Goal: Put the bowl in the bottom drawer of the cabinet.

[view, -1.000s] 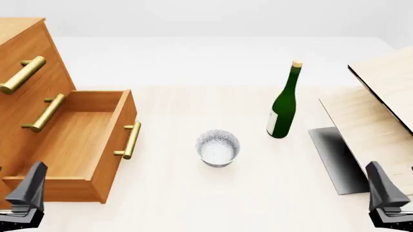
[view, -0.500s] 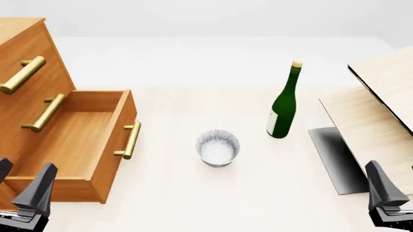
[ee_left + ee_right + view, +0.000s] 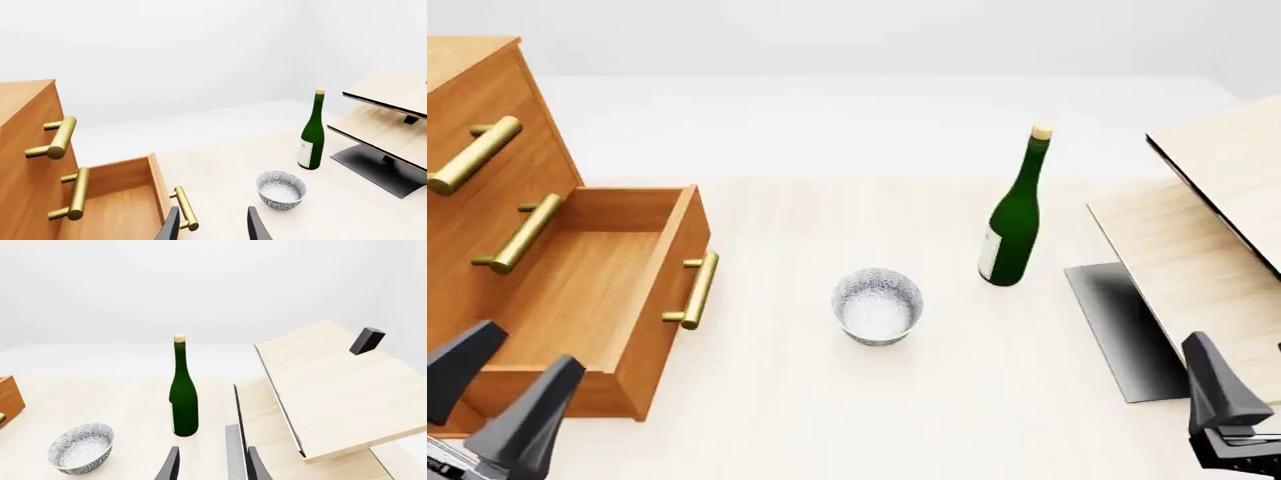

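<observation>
The left gripper (image 3: 501, 395) at the front view's lower left has its dark fingers spread and empty, just in front of the pulled-out orange-brown wooden bottom drawer (image 3: 587, 300). The right gripper (image 3: 210, 465) at lower right also holds nothing, fingers apart. The small round speckled white-grey bowl (image 3: 878, 306) sits upright on the pale table (image 3: 827, 400) at centre, apart from the drawer. A tall green glass bottle (image 3: 1012, 215) stands beyond it to the right. Pale wood panels (image 3: 1201, 230) are cut off at right, the large orange-brown cabinet (image 3: 481, 150) at left.

Bowl (image 3: 878, 306) btwn bottom drawer (image 3: 587, 300) & bottle (image 3: 1012, 222).
</observation>
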